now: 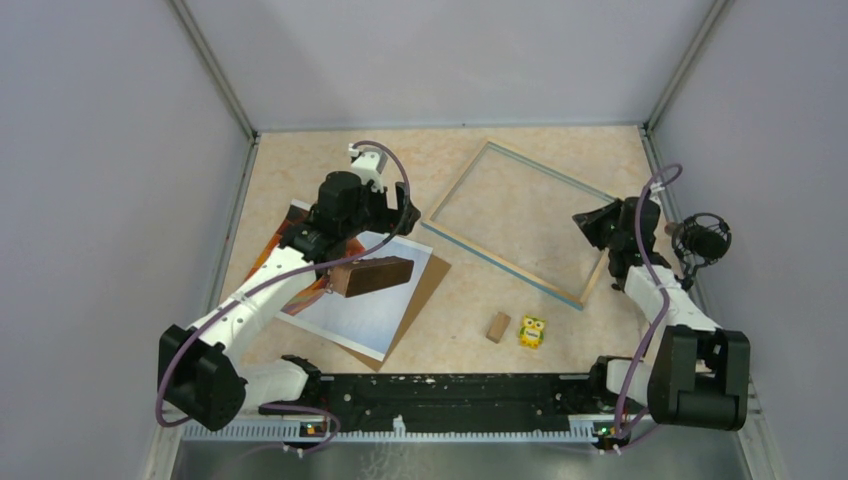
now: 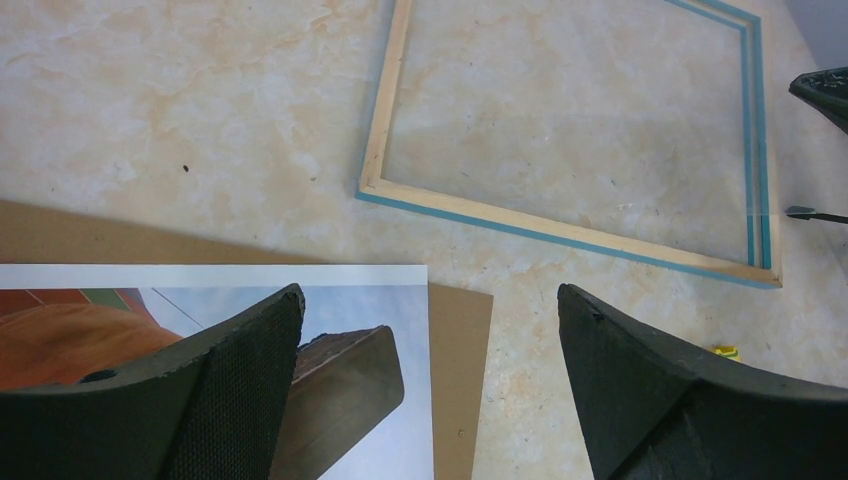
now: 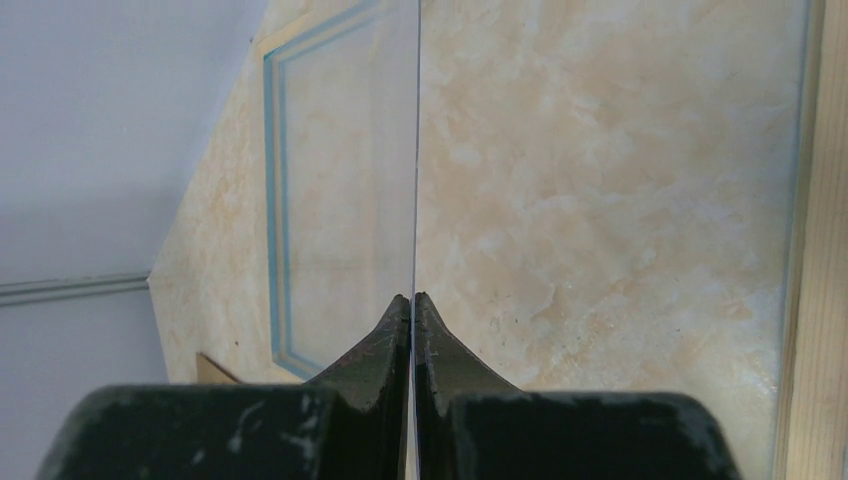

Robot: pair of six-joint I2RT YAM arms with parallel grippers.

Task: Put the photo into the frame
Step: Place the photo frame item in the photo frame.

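Note:
The photo (image 1: 372,312) lies at the left on a brown backing board (image 1: 422,292), with a dark brown box printed on it. My left gripper (image 1: 399,210) hangs open over the photo's right edge (image 2: 400,300). In the left wrist view its jaws (image 2: 430,292) stand wide apart and the printed box lies beside the left finger. The frame (image 1: 500,263) lies flat at centre-right, its near rail also in the left wrist view (image 2: 560,228). My right gripper (image 1: 592,222) is at the frame's right corner, shut (image 3: 412,298) on a thin clear pane (image 3: 416,150) seen edge-on.
A small wooden block (image 1: 498,327) and a yellow owl toy (image 1: 532,332) sit near the front edge. A small black microphone (image 1: 702,240) stands by the right wall. Grey walls enclose the table on three sides.

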